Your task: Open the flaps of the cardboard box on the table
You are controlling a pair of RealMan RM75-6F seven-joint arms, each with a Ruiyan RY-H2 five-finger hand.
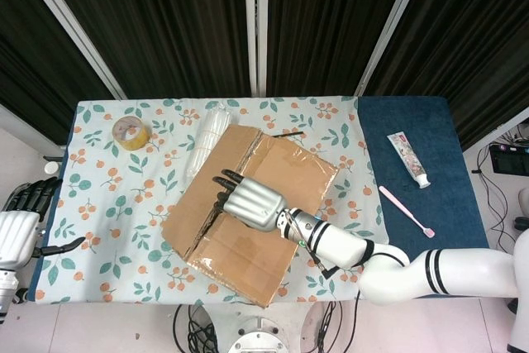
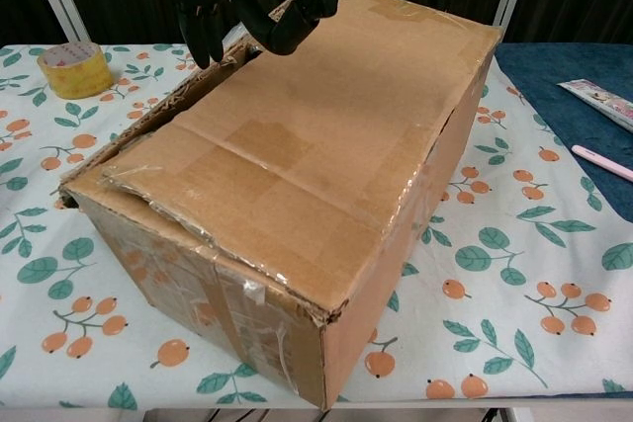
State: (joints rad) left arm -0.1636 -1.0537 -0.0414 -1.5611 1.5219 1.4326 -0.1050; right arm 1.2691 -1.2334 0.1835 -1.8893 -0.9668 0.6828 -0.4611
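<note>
Two top flaps closed and lying flat on the cardboard box (image 2: 326,155), set at an angle mid-desk, near corner toward the chest camera, tape remnants and torn edges visible along the front lip. Nearest risk: worn near corner and loose front edge; expect tearing instead of hinging if lifted from that end. Next back, seam (image 1: 216,222) between the flaps, running along the left part of the top. Right hand (image 2: 259,2) over the far-left stretch of that seam, fingers (image 2: 206,22) curled downward at the flap edge, holding nothing; whether fingertips are under the edge cannot be told. Likely failures from this position: fingertips sliding over the cardboard instead of hooking beneath, given the narrow gap; pressing down and closing the gap further; lifting the whole box or dragging it across the floral cloth (image 1: 107,204), since no second hand steadies it. Left hand (image 1: 18,229) well apart at the desk's left edge, fingers spread, empty. Secondary hazard: box shift toward the plastic-wrapped bundle (image 1: 208,134) lying just beside its far-left side, or toward the tape roll (image 2: 71,66) further left. Toothpaste tube (image 1: 408,159) and toothbrush (image 1: 405,211) on the blue mat well to the right, outside any probable contact.
</note>
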